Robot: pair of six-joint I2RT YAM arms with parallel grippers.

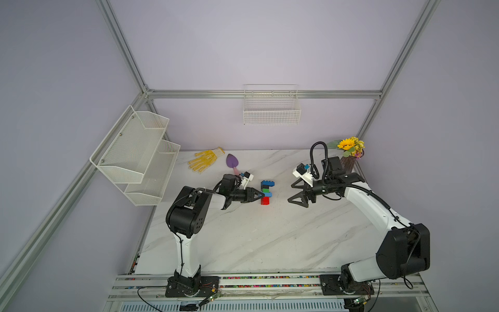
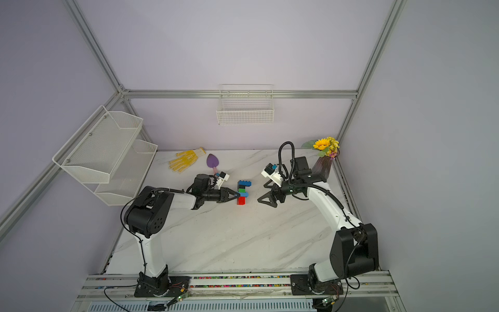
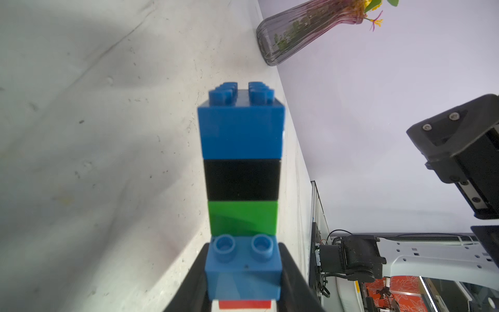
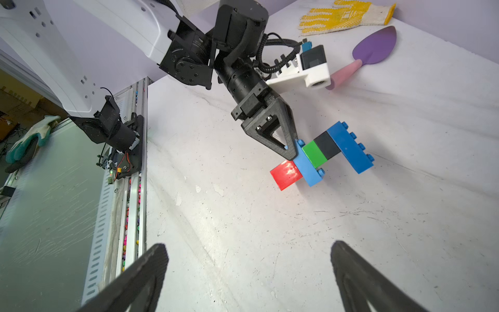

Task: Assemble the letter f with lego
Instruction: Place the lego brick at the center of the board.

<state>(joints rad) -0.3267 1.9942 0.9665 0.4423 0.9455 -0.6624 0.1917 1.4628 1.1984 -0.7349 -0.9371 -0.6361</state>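
My left gripper (image 1: 262, 195) is clamped on the lighter blue bar (image 3: 243, 267) of the letter f (image 1: 266, 192), reaching in from the 9 o'clock side; the left wrist view shows a finger pressed against each side of that brick. The letter sits near the middle of the marble table (image 1: 243, 237), a little toward 12 o'clock, and I cannot tell whether it rests on the surface or is just off it. From 6 to 12 o'clock its bricks run red, lighter blue, green, black, dark blue, with both blue bars sticking out toward 3 o'clock. My right gripper (image 1: 291, 194) hangs at the letter's 3 o'clock, apart from it, jaws spread wide and holding nothing. A yellow glove (image 1: 205, 159) and a purple trowel (image 1: 232, 161) lie toward 11 o'clock.
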